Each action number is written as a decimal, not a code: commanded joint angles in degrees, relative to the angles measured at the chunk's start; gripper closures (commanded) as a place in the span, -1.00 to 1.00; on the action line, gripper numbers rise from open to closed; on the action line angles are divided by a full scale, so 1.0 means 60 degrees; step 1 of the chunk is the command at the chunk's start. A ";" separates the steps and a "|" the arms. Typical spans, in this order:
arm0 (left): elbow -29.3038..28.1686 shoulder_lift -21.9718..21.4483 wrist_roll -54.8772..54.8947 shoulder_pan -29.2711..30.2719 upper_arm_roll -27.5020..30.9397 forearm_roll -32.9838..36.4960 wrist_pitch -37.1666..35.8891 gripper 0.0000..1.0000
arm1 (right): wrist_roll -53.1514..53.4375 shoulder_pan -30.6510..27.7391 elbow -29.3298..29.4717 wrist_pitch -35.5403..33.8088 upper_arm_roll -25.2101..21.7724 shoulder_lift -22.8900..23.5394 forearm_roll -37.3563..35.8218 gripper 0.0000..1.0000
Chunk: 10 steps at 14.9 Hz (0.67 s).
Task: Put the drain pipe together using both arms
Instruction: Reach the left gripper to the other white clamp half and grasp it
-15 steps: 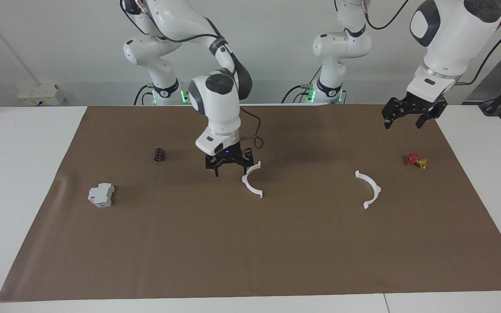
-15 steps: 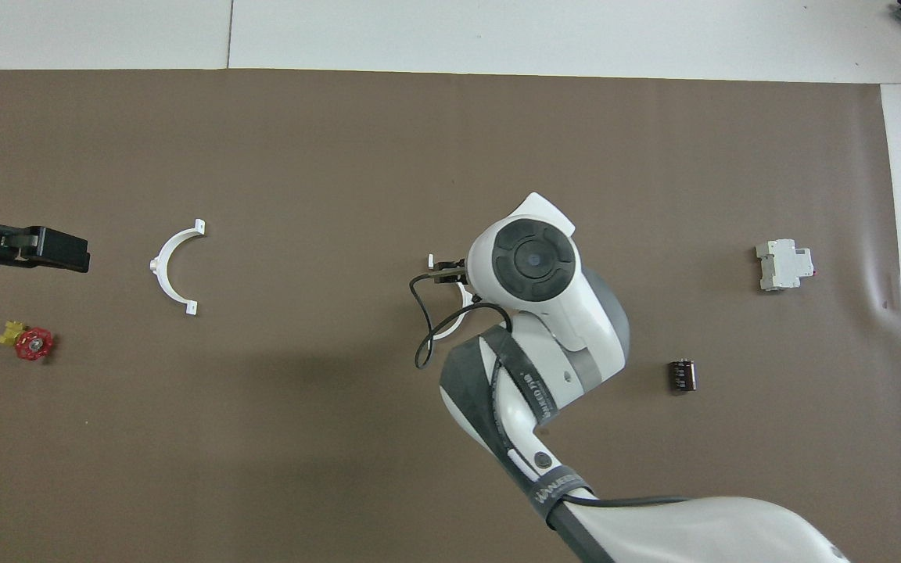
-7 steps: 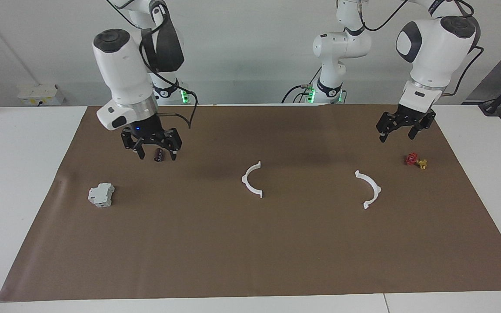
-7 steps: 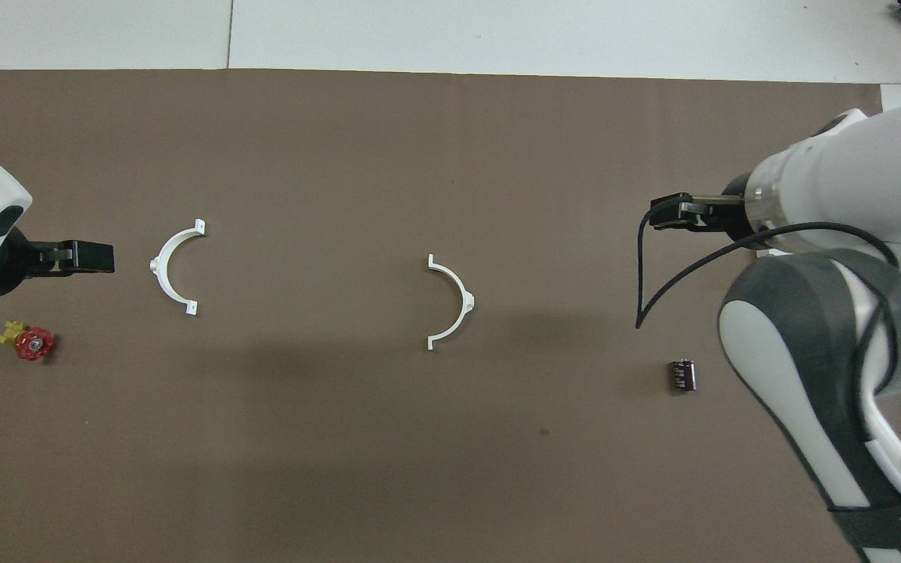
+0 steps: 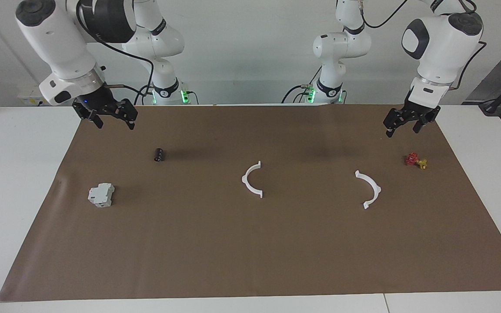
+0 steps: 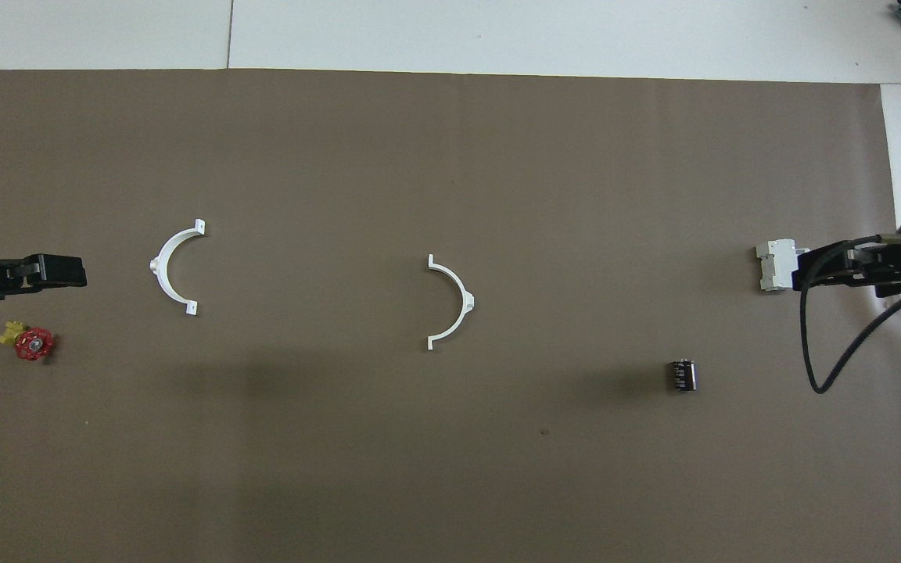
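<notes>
The right hand hangs with fingers apart and empty over the mat's edge at its own end of the table. The left hand, also spread and empty, hovers over the mat at the other end, above the red valve. One half-ring lies mid-table, the other half-ring nearer the left arm's end, well apart. Both look light, thin, stiff and probably slippery; pinching mid-arc, clear of the end tabs, seems safest.
</notes>
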 commanded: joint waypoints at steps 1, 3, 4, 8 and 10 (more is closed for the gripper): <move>-0.0532 0.0383 -0.0763 -0.0041 -0.0105 -0.0088 0.1129 -1.00 | -0.0586 -0.0423 -0.0062 -0.0006 0.0132 -0.0050 -0.0113 -1.00; -0.0562 0.1086 -0.1609 -0.0320 -0.0091 -0.0088 0.1526 -1.00 | -0.0601 -0.0394 0.0010 0.0082 0.0146 -0.0006 -0.0128 -1.00; -0.0620 0.1423 -0.1918 -0.0335 -0.0091 -0.0088 0.1876 -1.00 | -0.0616 -0.0321 0.0112 0.0344 0.0233 0.0081 -0.0244 -1.00; -0.1614 0.1661 -0.2947 -0.0394 -0.0077 -0.0088 0.3501 -1.00 | -0.0586 -0.0115 0.1270 -0.0196 0.0293 0.0609 -0.0699 -1.00; -0.1894 0.1967 -0.2307 -0.0379 -0.0076 -0.0074 0.4264 -1.00 | -0.0572 -0.0057 0.1314 -0.0239 0.0293 0.0609 -0.0714 -1.00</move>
